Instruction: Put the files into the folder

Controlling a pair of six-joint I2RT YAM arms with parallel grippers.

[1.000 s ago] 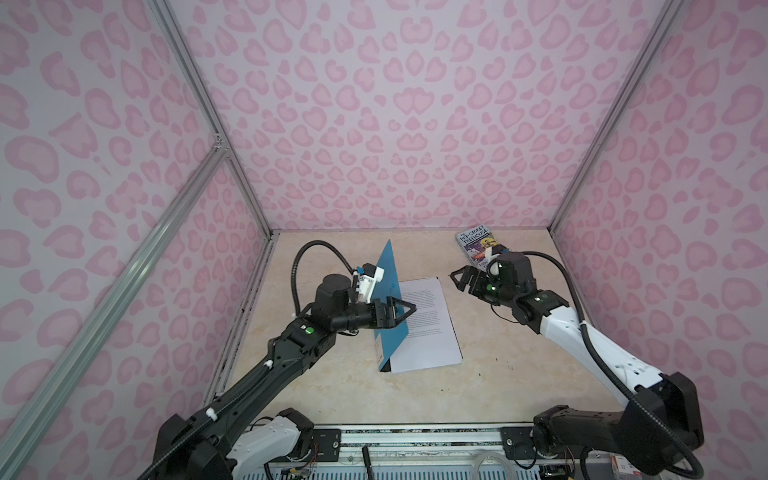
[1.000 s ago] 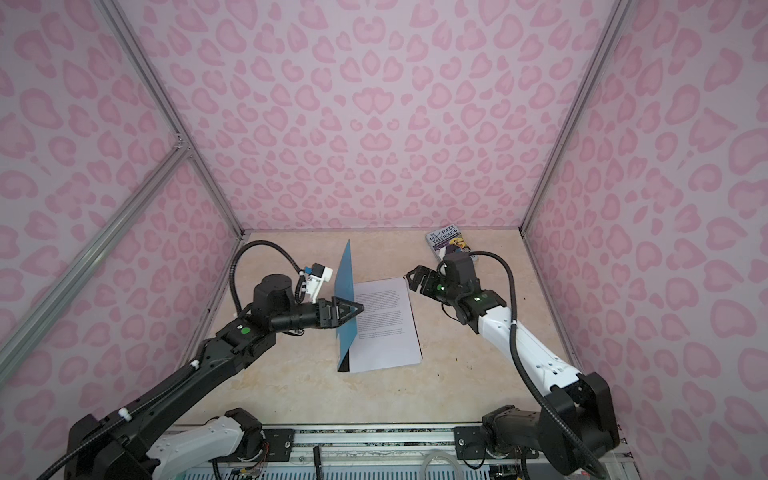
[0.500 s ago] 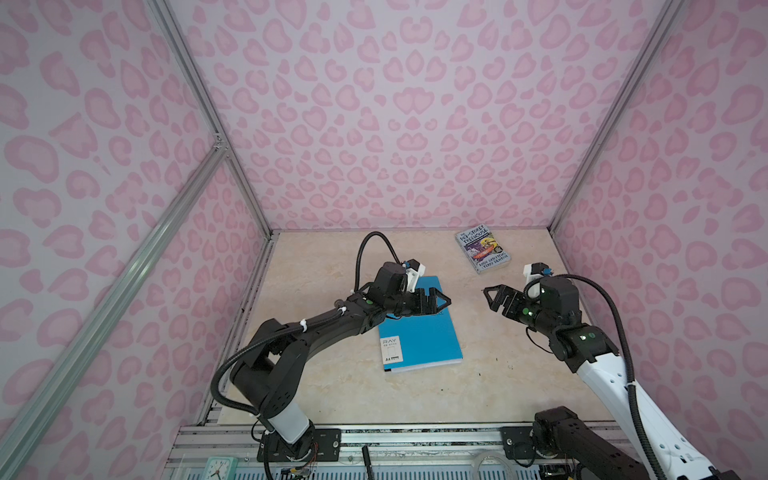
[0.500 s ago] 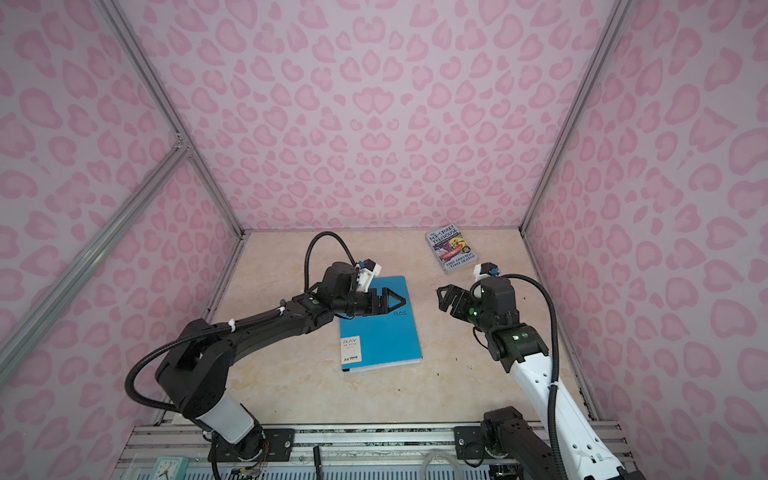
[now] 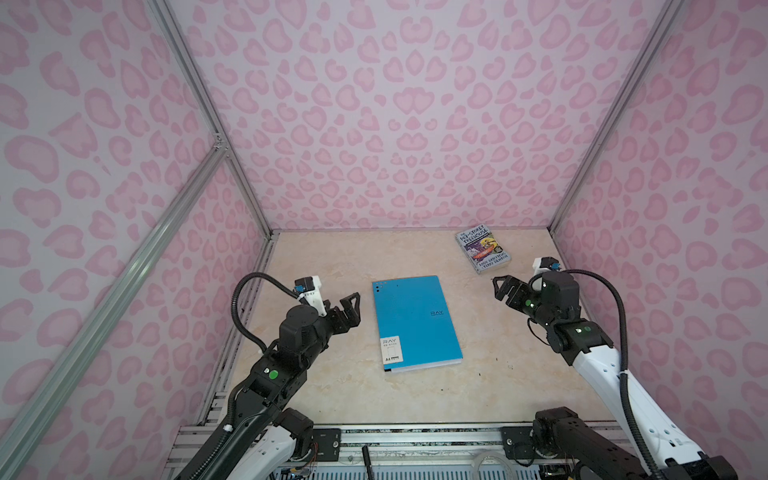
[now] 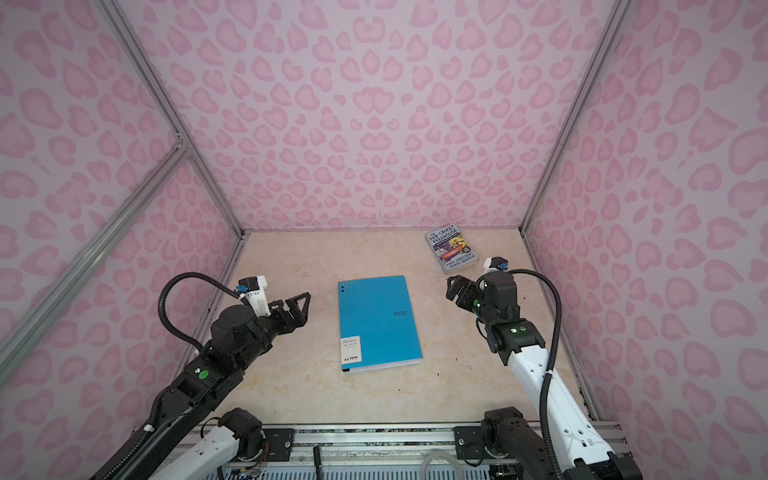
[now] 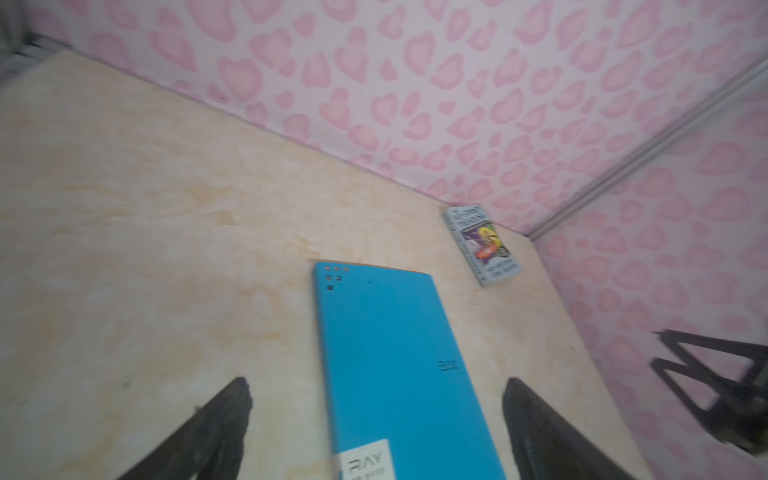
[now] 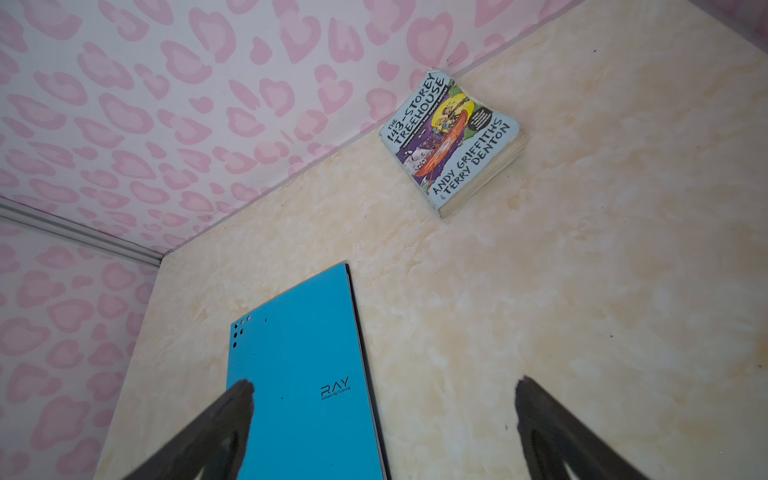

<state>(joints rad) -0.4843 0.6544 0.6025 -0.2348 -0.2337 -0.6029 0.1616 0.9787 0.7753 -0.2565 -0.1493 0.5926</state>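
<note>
Both wide open, empty: left tool [image 5: 351, 311], right tool [image 5: 498, 289], closed folder [image 5: 415, 320] between; paperback [image 5: 483, 254] beyond.

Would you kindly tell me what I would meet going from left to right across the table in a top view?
left gripper → folder → right gripper

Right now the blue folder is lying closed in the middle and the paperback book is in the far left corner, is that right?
Not quite. The folder does lie closed in the middle, but the book sits near the far right corner, not the left, as both top views show.
</note>
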